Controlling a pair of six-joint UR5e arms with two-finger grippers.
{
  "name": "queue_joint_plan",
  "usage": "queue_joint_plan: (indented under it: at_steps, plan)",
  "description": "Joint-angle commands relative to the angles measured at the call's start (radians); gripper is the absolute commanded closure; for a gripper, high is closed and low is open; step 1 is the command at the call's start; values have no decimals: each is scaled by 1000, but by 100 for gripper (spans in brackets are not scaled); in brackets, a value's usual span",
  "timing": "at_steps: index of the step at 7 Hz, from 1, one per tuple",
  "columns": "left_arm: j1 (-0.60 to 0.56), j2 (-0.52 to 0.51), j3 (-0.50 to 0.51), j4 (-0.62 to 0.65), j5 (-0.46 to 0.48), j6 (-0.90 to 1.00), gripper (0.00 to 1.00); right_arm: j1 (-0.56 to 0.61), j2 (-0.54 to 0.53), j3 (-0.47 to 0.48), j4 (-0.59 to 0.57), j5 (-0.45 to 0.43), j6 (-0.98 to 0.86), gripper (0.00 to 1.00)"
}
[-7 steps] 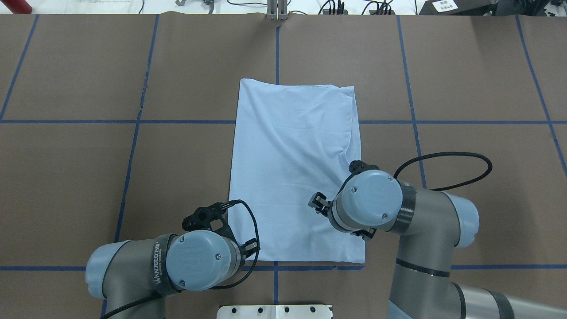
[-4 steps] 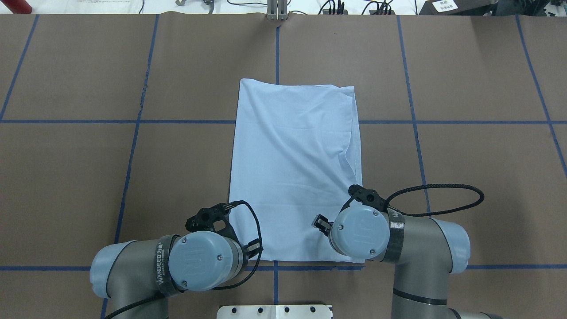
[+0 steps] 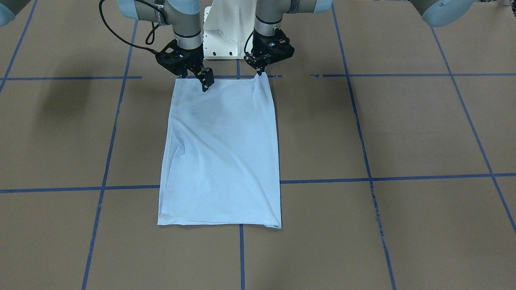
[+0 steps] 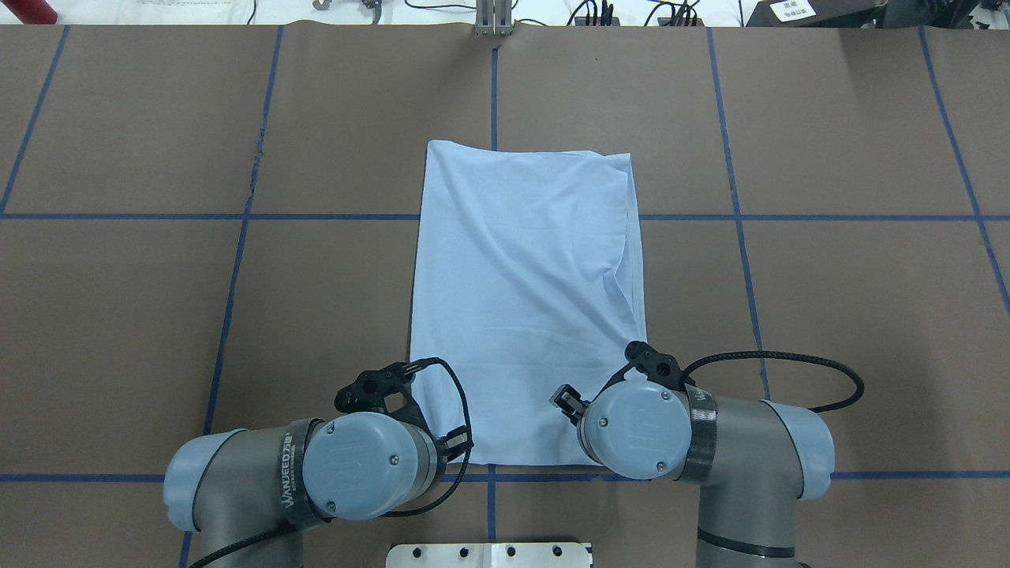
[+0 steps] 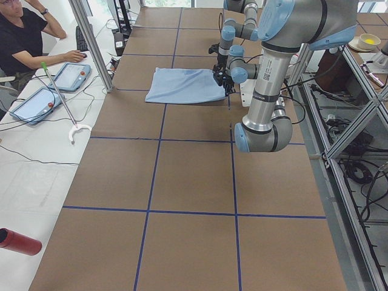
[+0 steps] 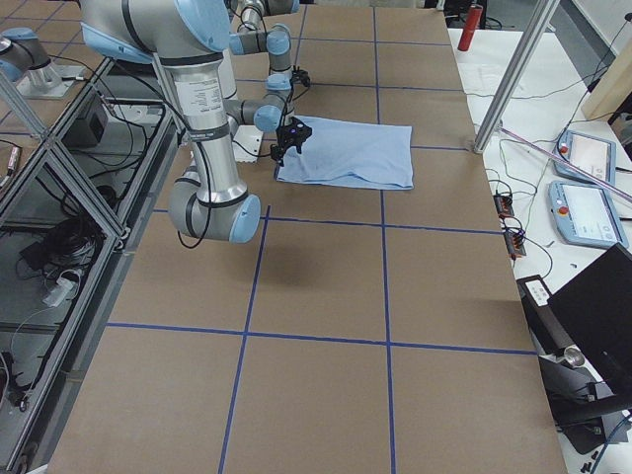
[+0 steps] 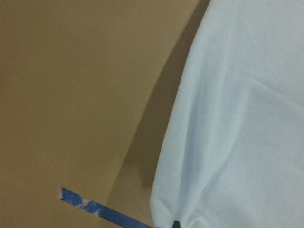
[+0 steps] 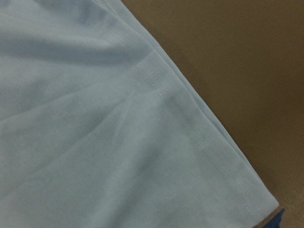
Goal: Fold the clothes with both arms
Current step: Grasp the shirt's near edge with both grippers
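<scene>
Right arm (image 4: 710,442) has pulled back toward the robot since a second ago. Its wrist is now at the near right corner of the shirt (image 4: 521,300) rather than over mid-cloth. Left arm (image 4: 316,473) has barely shifted.

Right hand (image 3: 195,80): fingers spread wide, nothing held, low over that near corner. Cannot tell if the tips touch the cloth. The right wrist view shows the corner lying flat, with a stitched hem line along its edge.

Left hand (image 3: 258,72): closed narrow on the near left corner. The cloth is pinched up into a small peak at the fingertips, and the left wrist view shows it bunched at a dark fingertip.

Shirt: light blue, folded into a plain rectangle, flat on the brown counter (image 4: 828,315) midway between the arms. Long axis runs straight away from the robot. The near short edge lies along a blue tape line (image 4: 552,476) and the far short edge is past the next cross line. A doubled layer edge shows down its right side. No collar or print shows, so cannot tell which end is the neck.
</scene>
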Motion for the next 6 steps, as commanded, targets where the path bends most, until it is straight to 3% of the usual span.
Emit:
queue_joint_plan:
  at_steps: [1,6]
  plan:
    - [0,-6,-1,1,0,0,100,-9,0,-9,38,-2,50,0]
    - [0,-7,-9,3,0,2,100,-15,-3,-34,38,-1,72,0]
